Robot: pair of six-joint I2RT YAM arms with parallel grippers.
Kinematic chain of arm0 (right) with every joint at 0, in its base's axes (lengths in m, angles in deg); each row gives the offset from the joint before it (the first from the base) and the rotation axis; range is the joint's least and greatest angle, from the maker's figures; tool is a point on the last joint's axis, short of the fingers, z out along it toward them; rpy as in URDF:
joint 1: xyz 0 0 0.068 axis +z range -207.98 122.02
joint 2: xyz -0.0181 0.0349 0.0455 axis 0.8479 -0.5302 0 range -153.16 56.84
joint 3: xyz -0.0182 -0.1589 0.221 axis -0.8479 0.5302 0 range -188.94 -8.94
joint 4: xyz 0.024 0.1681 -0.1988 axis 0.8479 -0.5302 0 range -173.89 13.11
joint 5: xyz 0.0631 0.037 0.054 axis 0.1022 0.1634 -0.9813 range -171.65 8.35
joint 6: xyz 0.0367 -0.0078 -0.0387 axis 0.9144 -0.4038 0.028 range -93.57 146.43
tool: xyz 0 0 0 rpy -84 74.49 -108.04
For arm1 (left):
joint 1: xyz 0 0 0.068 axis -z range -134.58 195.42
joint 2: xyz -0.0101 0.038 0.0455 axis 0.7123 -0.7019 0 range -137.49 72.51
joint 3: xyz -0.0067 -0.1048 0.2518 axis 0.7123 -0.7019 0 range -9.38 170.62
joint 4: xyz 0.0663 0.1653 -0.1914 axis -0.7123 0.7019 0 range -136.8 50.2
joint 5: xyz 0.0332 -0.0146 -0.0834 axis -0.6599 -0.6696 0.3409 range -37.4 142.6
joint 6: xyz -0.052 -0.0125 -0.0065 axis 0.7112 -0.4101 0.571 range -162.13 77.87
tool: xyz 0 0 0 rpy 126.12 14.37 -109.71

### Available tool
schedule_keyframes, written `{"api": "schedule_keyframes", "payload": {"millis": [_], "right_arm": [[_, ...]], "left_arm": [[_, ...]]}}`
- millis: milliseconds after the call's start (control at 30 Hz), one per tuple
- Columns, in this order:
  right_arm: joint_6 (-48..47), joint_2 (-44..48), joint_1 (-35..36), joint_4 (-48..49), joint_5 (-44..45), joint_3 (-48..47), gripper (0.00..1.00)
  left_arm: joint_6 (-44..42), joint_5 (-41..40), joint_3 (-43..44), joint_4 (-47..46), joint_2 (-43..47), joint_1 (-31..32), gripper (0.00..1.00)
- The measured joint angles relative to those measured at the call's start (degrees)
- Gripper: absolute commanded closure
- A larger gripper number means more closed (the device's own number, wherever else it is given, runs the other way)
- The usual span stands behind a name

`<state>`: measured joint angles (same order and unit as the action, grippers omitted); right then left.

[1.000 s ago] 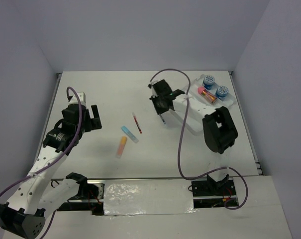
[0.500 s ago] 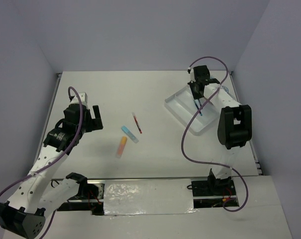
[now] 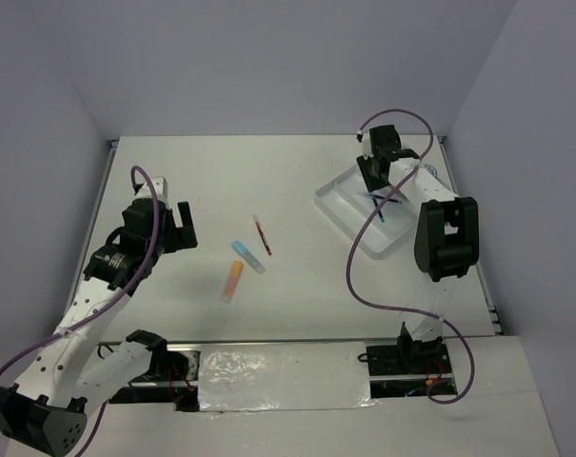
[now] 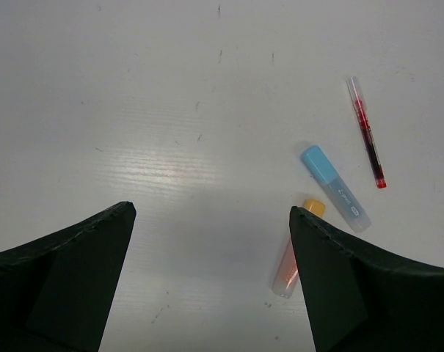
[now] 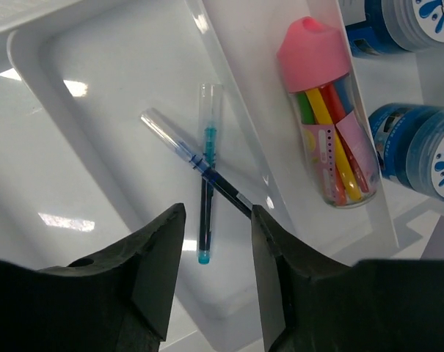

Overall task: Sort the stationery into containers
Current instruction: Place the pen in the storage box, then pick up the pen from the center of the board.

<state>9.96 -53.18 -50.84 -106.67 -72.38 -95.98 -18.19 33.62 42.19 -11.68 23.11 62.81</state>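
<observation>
Right claw (image 5: 218, 209) is hovering over the tray (image 5: 119, 73), jaws part-open, gripping nothing; two blue pens (image 5: 208, 139) are lying crossed inside it. We're eyeing the red pen (image 3: 261, 235), well left of the tray: probably light, stiff, slick, so we're pinching mid-barrel.

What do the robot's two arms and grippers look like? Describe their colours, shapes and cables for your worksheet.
The left arm and right arm have white links joined by bulky black joint housings. A purple cable loops loosely along each arm. The left gripper and right gripper each carry two matte black, wedge-shaped fingers.
</observation>
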Motion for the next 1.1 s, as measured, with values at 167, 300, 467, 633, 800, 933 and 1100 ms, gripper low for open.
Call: {"api": "schedule_keyframes", "payload": {"millis": [167,300,467,633,800,933,1100], "right_arm": [[2.32,0.39,1.22,-1.42,-1.86,-0.15,0.35],[6.78,3.63,8.46,-0.15,-4.42,1.2,0.29],[14.51,4.13,25.77,3.26,-6.6,-0.68,0.3],[21.49,-6.78,36.17,2.51,-5.97,-12.66,0.32],[26.01,-16.37,38.56,-1.18,-2.97,-19.26,0.34],[28.2,-19.26,39.21,-4.24,-1.09,-19.26,0.38],[30.1,-19.21,39.63,-3.8,0.02,-15.43,0.49]], "left_arm": [[0.02,-0.09,0.0,0.0,0.0,0.0,0.01],[0.15,-1.05,0.0,0.04,0.0,-0.24,0.01],[0.26,-2.64,0.0,0.07,0.02,-1.84,0.01],[0.26,-3.15,0.0,0.2,0.0,-1.99,0.01],[0.26,-3.26,0.0,0.39,0.0,-1.99,0.01],[0.26,-3.26,0.0,0.44,0.0,-1.99,0.01],[0.24,-3.23,0.0,0.44,0.0,-1.99,0.01]]}}
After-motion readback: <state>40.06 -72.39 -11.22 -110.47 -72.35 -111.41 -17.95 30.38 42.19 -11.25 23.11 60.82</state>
